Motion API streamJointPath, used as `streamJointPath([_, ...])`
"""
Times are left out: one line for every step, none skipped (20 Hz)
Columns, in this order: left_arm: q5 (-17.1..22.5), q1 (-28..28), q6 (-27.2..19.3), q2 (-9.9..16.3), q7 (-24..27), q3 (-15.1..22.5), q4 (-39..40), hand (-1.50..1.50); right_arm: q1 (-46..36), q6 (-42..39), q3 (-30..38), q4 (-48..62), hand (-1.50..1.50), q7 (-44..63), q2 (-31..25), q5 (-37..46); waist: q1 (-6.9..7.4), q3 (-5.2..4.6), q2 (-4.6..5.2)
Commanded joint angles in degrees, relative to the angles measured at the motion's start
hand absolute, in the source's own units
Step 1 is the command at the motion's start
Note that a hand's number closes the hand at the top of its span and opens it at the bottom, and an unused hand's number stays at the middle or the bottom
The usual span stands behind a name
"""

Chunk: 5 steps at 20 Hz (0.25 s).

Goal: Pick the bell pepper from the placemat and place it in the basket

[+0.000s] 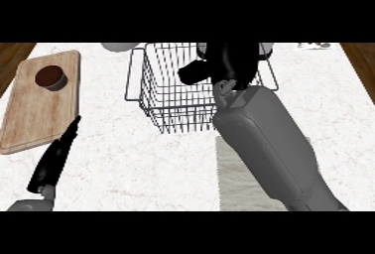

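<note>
Head view. My right hand is extended over the wire basket, with the grey forearm running up from the lower right and crossing the basket's near right corner. The hand shows as a dark mass above the basket's interior, and a rounded dark lobe at its left side looks like curled fingers or the thumb. I cannot make out the pepper anywhere: it is not visible on the placemat, of which only a grey strip shows beside the forearm, and nothing coloured shows inside the basket. My judgement is that the pepper is enclosed in the right hand, hidden by the fingers, but I cannot confirm that. Whether the hand is clenched on it or already released, I cannot tell.

My left hand lies at the lower left, fingers straight and relaxed, pointing up the counter and just beside the cutting board. It holds nothing. A small dark round cup stands on the board, well apart from the work.

Step in hand, as I judge it: the placing step, with the carry over the basket done. The next move calls for lowering the hand inside the wire walls, opening the fingers, and then lifting straight up so the forearm clears the rim without catching the wires.
</note>
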<state>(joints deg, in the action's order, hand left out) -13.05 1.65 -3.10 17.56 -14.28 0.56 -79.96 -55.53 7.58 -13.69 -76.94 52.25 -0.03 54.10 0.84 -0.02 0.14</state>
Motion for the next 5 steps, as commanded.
streamJointPath([-1.09, 1.35, -1.02, -0.87, 1.48, -0.13, 2.89, 0.00, -1.70, 5.53, 0.99, -3.11, -1.50, 8.01, 0.03, -0.67, -0.57, -0.02, -0.19])
streamJointPath([-0.11, -1.11, 0.04, 0.24, 2.44, -0.88, 1.67, 0.00, 5.41, 6.27, 3.97, -6.35, -1.50, 3.42, -0.60, 0.17, -1.25, 0.04, -0.30])
streamJointPath([-0.26, -1.55, 0.14, 0.37, -0.94, -0.55, -1.94, 0.00, 5.60, 5.02, 6.03, -6.89, -1.50, 3.36, -2.44, -0.64, -1.01, 0.07, -0.37])
streamJointPath([-0.31, -1.91, -0.44, -1.32, -0.48, 0.22, -0.90, 0.00, 4.96, 4.36, 5.90, -10.33, -1.50, 7.75, -1.02, 0.85, -1.36, 0.05, -0.50])
streamJointPath([0.41, -0.66, 0.39, 0.65, -1.01, -1.35, -2.65, 0.00, 6.31, 5.39, 9.62, -8.18, -1.50, 4.38, -3.96, -1.18, -1.09, 0.07, -0.33])
